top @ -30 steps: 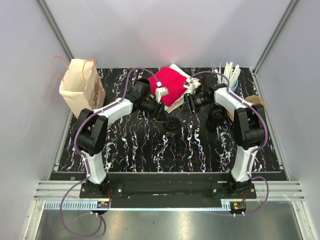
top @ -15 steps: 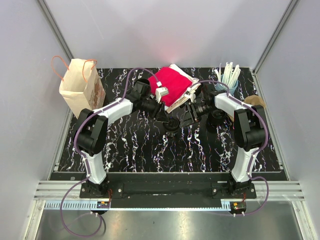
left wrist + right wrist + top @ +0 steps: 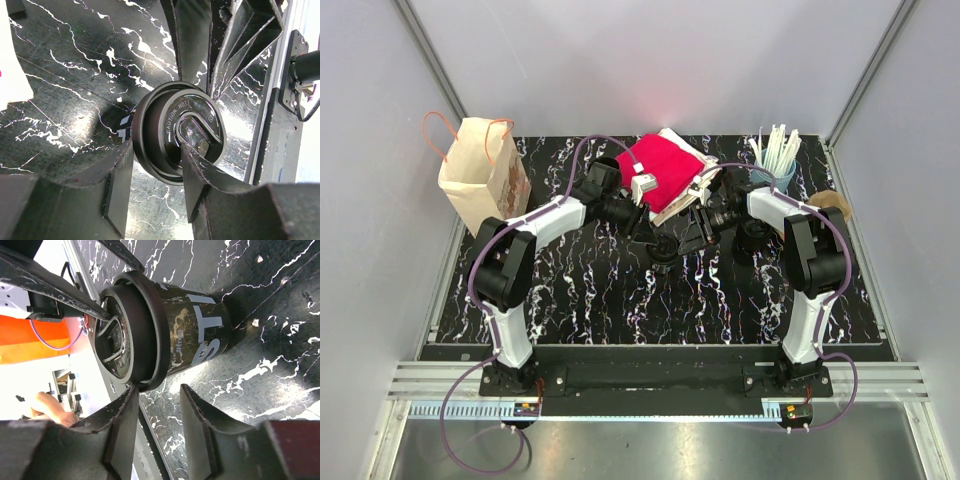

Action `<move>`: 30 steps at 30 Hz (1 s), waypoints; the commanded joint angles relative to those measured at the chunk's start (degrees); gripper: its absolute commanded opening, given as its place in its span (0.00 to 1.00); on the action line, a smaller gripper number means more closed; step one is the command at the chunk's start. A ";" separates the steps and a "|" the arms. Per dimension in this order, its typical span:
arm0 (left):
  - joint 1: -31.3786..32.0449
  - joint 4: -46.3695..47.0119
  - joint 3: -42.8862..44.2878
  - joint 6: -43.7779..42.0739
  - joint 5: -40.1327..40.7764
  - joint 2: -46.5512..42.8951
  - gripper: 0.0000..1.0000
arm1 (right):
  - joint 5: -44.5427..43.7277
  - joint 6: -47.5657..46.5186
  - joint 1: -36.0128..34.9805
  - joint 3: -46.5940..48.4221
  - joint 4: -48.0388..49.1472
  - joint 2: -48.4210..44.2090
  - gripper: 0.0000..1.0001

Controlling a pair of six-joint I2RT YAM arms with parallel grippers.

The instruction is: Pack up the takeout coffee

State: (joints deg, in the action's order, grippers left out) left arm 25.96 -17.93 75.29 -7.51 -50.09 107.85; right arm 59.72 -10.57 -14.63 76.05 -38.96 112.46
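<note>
On the black white-veined marble-pattern tabletop (image 3: 580,290), the black lidded paper coffee cup (image 3: 663,250) stands upright mid-table. We see the left gripper (image 3: 156,150) half-closed, pinching its lid rim. The right gripper (image 3: 159,390) is part-open, closing on the rim too. We judge a rim-only lift could pop the lid.

cup (image 3: 663,251) mostly hidden frm above, logo (image 3: 207,330) partial
</note>
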 commanded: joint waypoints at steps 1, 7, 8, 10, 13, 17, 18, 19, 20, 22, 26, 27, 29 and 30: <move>0.15 -2.81 -1.28 -5.50 12.91 4.21 0.43 | -2.67 1.78 -1.10 -0.38 3.19 0.74 0.42; 0.06 -2.81 -1.72 -5.76 13.17 4.21 0.43 | -8.64 2.40 -1.63 -0.90 3.80 2.76 0.32; 0.15 -2.81 -1.81 -5.94 13.43 4.12 0.43 | -9.36 2.31 -1.63 -1.25 3.72 3.28 0.31; 0.15 -3.07 -1.90 -6.29 13.61 4.21 0.42 | -10.77 2.04 -1.63 -1.43 3.72 3.81 0.29; 0.15 -3.16 -2.07 -6.38 13.87 4.21 0.42 | -13.57 2.31 -1.63 -1.52 3.80 4.60 0.26; 0.15 -3.42 -2.34 -6.73 14.22 4.38 0.42 | -18.67 2.92 -1.80 -1.87 4.33 5.39 0.23; 0.15 -3.42 -2.42 -6.73 14.23 4.30 0.41 | -20.25 3.10 -1.89 -1.87 4.51 5.66 0.23; 0.06 -3.42 -2.51 -6.64 14.14 4.47 0.41 | -20.78 3.27 -1.89 -1.96 4.68 5.83 0.23; 0.15 -3.34 -2.51 -6.64 14.05 4.56 0.41 | -21.66 3.45 -2.06 -1.96 4.68 6.18 0.22; 0.06 -3.42 -2.51 -6.55 14.05 4.82 0.41 | -23.33 3.71 -2.15 -1.78 4.60 6.54 0.22; 0.15 -3.42 -2.34 -6.47 14.05 5.00 0.41 | -24.31 3.89 -2.42 -0.91 4.16 6.37 0.22; 0.15 -3.60 -2.34 -6.55 14.05 5.00 0.41 | -23.17 3.80 -2.42 -0.47 3.63 6.10 0.24; 0.15 -3.69 -2.16 -6.55 14.05 5.00 0.41 | -20.80 3.01 -2.33 1.11 2.14 4.44 0.30; 0.06 -3.69 -2.16 -6.55 14.05 4.91 0.41 | -18.27 2.57 -2.42 1.64 1.70 3.56 0.36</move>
State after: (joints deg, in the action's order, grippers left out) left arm 25.93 -17.85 75.31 -7.66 -49.71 107.90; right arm 57.74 -2.22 -15.29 77.19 -40.42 113.60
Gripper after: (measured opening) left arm 0.410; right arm 0.293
